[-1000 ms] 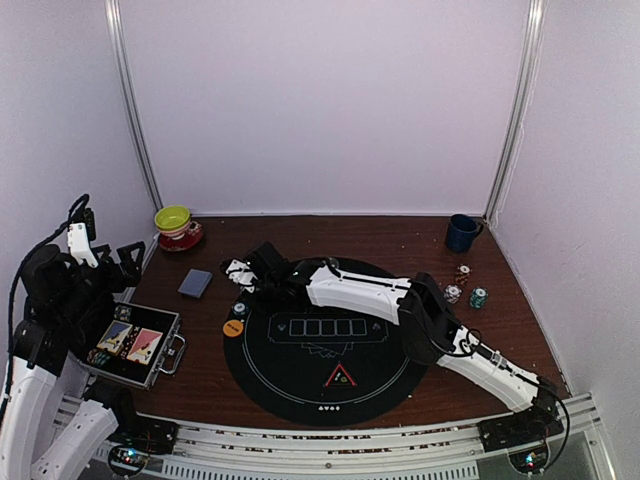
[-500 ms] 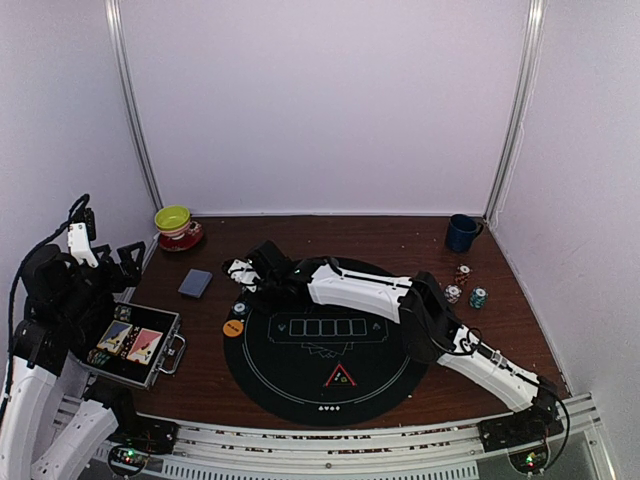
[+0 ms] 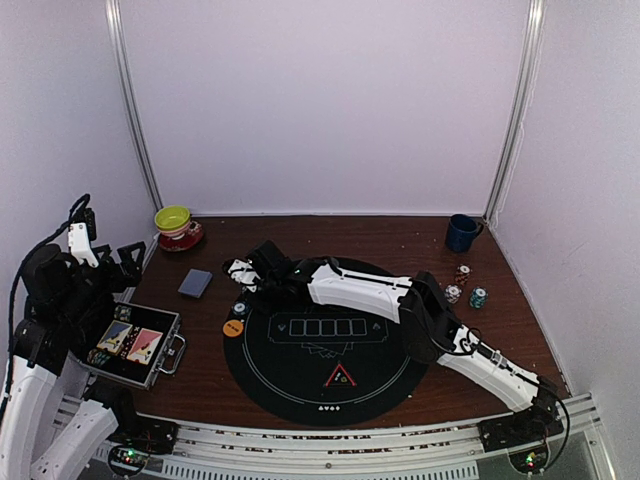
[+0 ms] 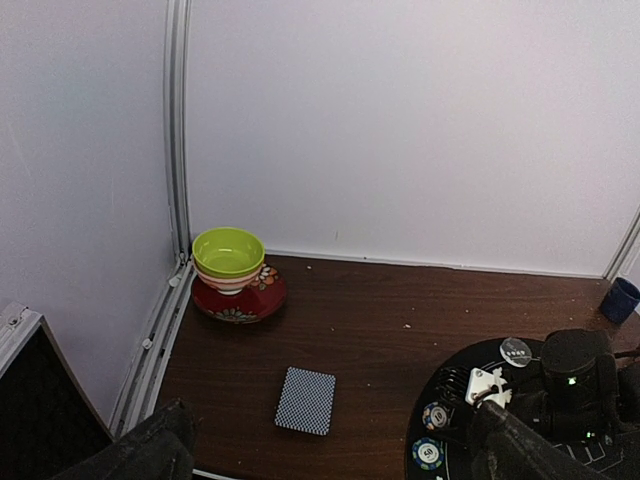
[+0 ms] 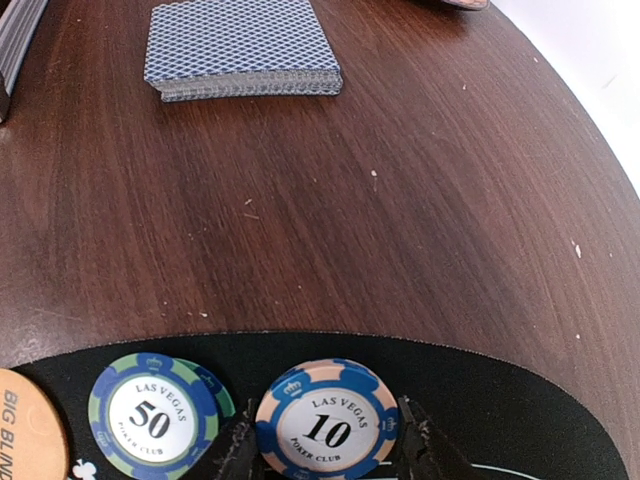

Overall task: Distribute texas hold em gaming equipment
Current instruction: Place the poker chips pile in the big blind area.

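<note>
My right gripper (image 5: pixel 327 452) reaches over the left rim of the round black mat (image 3: pixel 300 375). Its fingers stand open, just beside the edges of a blue-and-peach "10" chip (image 5: pixel 327 428) that lies flat on the mat. A green-and-blue "50" chip (image 5: pixel 150 418) lies to its left, beside the orange big-blind button (image 5: pixel 25 432). The grey-blue deck of cards (image 3: pixel 195 283) lies on the wood beyond the mat. A red triangle marker (image 3: pixel 340 377) sits near the mat's front. My left gripper (image 4: pixel 335 455) hovers wide open and empty above the open case (image 3: pixel 130 343).
Three small chip stacks (image 3: pixel 462 285) stand on the wood right of the mat. A dark blue mug (image 3: pixel 461 232) is at the back right. The yellow-green bowl (image 3: pixel 173 218) on its red saucer is at the back left. White walls close in three sides.
The right gripper's fingers have eased slightly apart around the "10" chip. Neither arm has otherwise moved.
</note>
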Robot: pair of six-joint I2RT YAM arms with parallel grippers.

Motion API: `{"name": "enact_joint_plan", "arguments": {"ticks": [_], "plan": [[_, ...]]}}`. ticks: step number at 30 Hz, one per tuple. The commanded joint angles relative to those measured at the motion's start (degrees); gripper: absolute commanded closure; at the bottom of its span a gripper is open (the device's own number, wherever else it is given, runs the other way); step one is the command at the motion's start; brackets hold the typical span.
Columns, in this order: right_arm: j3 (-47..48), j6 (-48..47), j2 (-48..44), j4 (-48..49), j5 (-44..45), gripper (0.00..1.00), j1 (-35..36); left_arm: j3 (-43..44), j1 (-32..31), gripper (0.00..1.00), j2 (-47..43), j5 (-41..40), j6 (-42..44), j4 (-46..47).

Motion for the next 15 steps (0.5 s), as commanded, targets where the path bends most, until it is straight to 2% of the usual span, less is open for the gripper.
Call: {"name": "enact_joint_plan", "arguments": {"ticks": [1, 15], "plan": [[0.8, -0.5, 1.0, -1.0, 1.3, 0.53, -0.4, -0.4, 0.5, 0.02, 0.1, 0.3, 0.4, 3.2], [1.9, -1.9, -1.0, -2.0, 2.4, 0.45, -0.5, -0.4, 0.4, 0.02, 0.1, 0.2, 0.4, 3.2]]}}
